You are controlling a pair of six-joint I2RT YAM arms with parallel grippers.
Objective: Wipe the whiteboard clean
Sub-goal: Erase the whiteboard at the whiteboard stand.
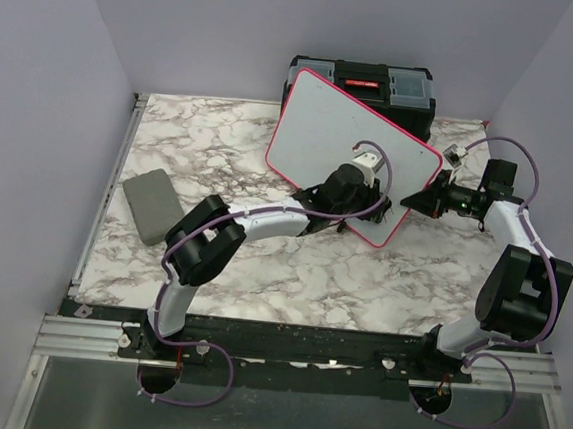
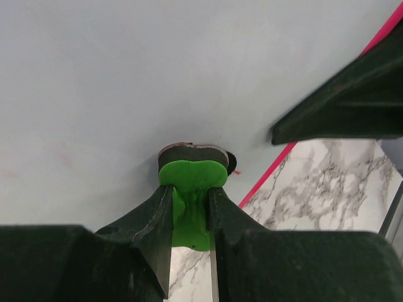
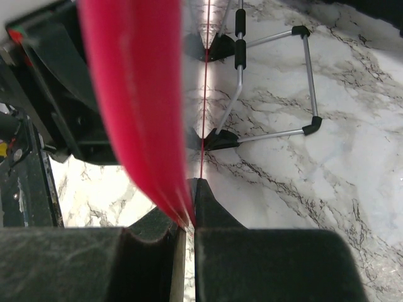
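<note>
— Looking down from above: the whiteboard (image 1: pixel 324 127) leans tilted on the table (image 1: pixel 226 276), in front of the toolbox (image 1: pixel 398 89).
— And up close?
— The left hand (image 2: pixel 191 195) is clamped on a green eraser (image 2: pixel 192 179), pressed flat to the board. The pink edge is near, on its right.
— The right hand (image 3: pixel 191 189)?
— It pinches the rim (image 3: pixel 135 94) tight, I'd say to steady the board. The wire stand (image 3: pixel 277 82) is beside it, with bare marble beyond.

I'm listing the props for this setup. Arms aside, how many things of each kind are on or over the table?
whiteboard: 1
black toolbox: 1
grey pad: 1
green eraser: 1
wire stand: 1
Total: 5
</note>
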